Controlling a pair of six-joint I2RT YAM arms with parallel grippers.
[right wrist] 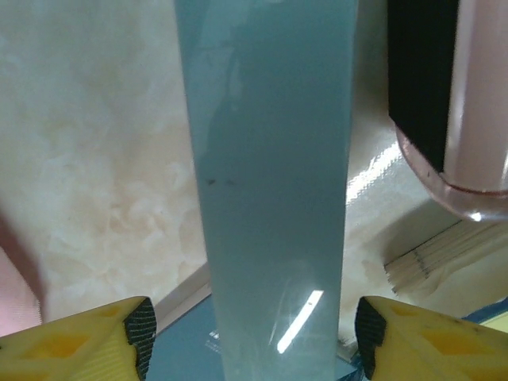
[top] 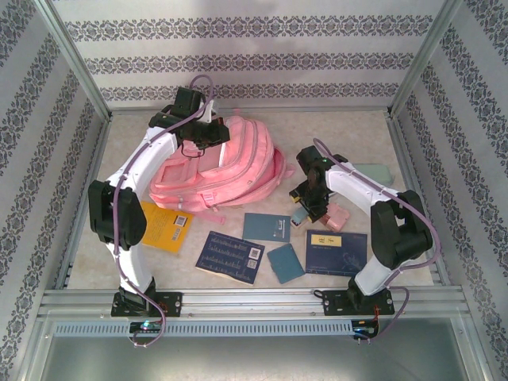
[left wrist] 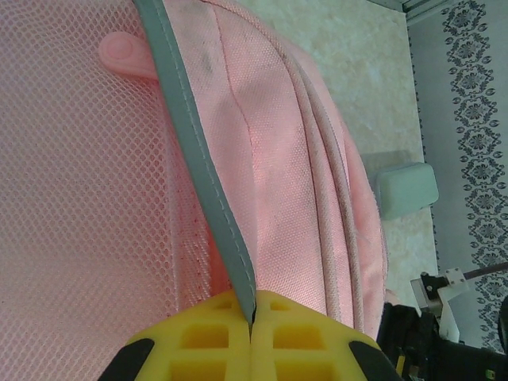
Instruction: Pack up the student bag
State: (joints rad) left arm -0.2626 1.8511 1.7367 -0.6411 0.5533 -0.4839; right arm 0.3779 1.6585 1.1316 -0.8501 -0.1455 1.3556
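- The student bag point(top: 222, 171) is a big pink fabric backpack. It lies flat near the middle of the table point(top: 349, 135), closer to the left arm point(top: 131, 171), with zip lines curving across its upper side.
- Close up, it shows pink mesh point(left wrist: 79, 206) on one side and woven pink cloth on the other. A grey trim strip point(left wrist: 198, 159) runs between them, and a round pink tab point(left wrist: 119, 54) sits on the mesh.
- The left gripper point(left wrist: 252, 313) is clenched on that grey trim strip, its yellow pads pressed together.
- The right gripper point(right wrist: 254, 333) is released. Its fingers point(right wrist: 87, 337) stand clear on both sides of a pale teal flat piece point(right wrist: 270, 159) that rises between them.
- What the teal piece is cannot be told, as the frame cuts off its top.
- A pink-and-black object point(right wrist: 444, 95) at the edge of the right wrist view is cut off and blurred.
- From above, the left arm hides the bag's far-left corner, and its pockets are hard to make out.
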